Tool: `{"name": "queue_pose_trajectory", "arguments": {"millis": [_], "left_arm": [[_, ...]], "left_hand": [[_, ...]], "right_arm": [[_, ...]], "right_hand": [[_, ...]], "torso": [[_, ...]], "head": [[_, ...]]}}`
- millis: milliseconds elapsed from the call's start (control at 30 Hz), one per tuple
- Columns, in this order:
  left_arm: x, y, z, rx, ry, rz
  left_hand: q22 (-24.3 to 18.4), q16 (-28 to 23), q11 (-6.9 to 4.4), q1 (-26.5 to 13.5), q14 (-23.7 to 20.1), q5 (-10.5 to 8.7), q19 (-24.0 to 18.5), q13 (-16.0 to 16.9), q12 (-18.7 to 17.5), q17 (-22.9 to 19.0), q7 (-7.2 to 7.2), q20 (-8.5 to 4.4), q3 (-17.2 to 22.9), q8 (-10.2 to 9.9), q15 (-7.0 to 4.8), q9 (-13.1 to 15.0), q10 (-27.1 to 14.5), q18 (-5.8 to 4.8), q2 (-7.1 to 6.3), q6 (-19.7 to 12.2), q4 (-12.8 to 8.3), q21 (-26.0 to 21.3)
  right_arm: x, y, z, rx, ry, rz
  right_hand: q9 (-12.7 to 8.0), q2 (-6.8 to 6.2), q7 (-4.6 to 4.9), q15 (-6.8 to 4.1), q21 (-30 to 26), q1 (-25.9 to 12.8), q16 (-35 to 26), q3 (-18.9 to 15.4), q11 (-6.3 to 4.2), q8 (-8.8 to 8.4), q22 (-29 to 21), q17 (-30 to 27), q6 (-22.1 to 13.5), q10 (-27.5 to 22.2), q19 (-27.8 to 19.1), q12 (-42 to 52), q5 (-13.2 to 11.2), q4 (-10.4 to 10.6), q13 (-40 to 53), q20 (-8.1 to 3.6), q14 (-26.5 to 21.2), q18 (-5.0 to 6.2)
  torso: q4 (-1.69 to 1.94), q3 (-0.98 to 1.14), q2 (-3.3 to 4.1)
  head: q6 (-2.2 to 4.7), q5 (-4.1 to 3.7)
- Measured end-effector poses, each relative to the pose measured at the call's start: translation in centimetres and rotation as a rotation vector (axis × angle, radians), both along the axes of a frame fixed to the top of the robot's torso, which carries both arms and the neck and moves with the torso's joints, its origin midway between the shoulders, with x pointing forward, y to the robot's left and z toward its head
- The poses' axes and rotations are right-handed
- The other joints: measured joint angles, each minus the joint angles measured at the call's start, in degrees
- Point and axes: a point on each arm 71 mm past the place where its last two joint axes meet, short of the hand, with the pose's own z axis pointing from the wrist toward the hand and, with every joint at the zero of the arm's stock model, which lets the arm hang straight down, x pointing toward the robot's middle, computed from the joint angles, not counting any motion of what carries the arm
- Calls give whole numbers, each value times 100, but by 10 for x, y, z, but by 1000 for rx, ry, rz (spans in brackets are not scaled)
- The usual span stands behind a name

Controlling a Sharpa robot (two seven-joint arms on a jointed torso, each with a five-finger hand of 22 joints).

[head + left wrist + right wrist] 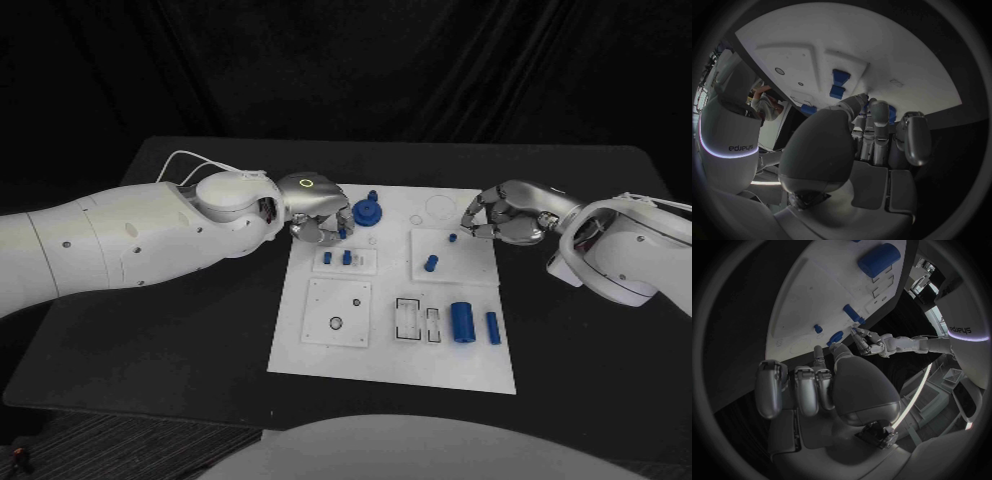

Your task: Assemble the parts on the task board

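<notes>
Nearest us on the task board (389,360) lies a blue cylinder (463,321), while beyond it our left robot hand (315,212) seems to pinch a small blue part (342,232), wanting a slow, square seating, and our right robot hand (498,215) hovers clenched, empty.

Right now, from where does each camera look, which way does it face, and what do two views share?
Head view: on the robot's head, facing down at the task board; both arms show, left hand, right hand.
Left wrist view: behind the left hand, facing the board.
Right wrist view: behind the right hand, facing the board and the left hand.
All share the board.
</notes>
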Motion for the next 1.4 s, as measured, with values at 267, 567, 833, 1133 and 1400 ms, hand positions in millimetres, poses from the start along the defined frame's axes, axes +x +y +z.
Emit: {"name": "queue_pose_trajectory", "arguments": {"millis": [267, 567, 833, 1133, 1400], "left_arm": [[1, -1, 0, 3, 3, 1], [2, -2, -1, 6, 6, 0], [4, -1, -4, 10, 11, 3], [5, 6, -7, 22, 16, 27], [6, 15, -6, 20, 6, 49]], "left_hand": [[0, -35, 0, 0, -20, 0, 0, 1, 0, -27, 13, 0, 0, 21, -20, -4, 0, 0, 0, 12, 0, -23], [0, -35, -1, 23, -41, 0, -41, -11, -21, -56, 13, 0, 1, 21, 0, -5, 0, 1, -23, 12, -1, -23], [0, -129, -17, -39, -124, -124, -83, -66, -122, -154, -76, 0, 17, -81, -41, -82, -17, 0, -83, -224, -16, -145], [0, -190, -32, -175, -236, -383, -180, -110, -243, -278, -324, 15, 17, -117, -30, -232, -79, 0, -218, -818, -16, -277], [0, -192, 8, -251, -257, -537, -185, -85, -285, -313, -517, 21, -40, -117, -10, -345, -183, 0, -294, -1296, 94, -346]], "right_arm": [[0, 0, 0, 0, 0, 0], [0, 0, 0, 0, 0, 0], [0, -1, 0, 0, 0, -1], [0, -2, 0, 0, 0, -3], [-1, -3, 0, -1, 0, -5]], "right_hand": [[-5, 0, 0, 0, 0, 0, 0, 0, 0, 0, 0, 0, 0, 0, 0, -22, 0, 0, 5, 0, 0, 0], [-4, -1, 0, 0, 0, -1, 0, 24, 1, 0, -1, 0, 0, 0, 0, -22, 0, -24, 4, 0, 0, 0], [-4, -1, 0, 1, 0, -1, 0, 24, 9, 0, -1, 0, 0, -9, 0, -22, 0, -24, 2, 0, -1, 0], [-10, -1, 0, 1, 0, -1, 0, 24, 9, 0, -1, 0, 0, -9, 0, -19, 0, -24, 0, 0, -1, 0], [-9, -6, 0, 1, 0, 4, 0, 30, 9, 0, -2, 0, 0, -9, 0, -7, 0, -30, 0, 0, -1, 0]], "torso": [[-1, 0, 0], [-3, 1, -3], [-5, 1, -3], [-5, 1, -4], [-7, -2, -4]], "head": [[0, -9], [0, -2], [0, -21], [0, -24], [0, -26]]}}
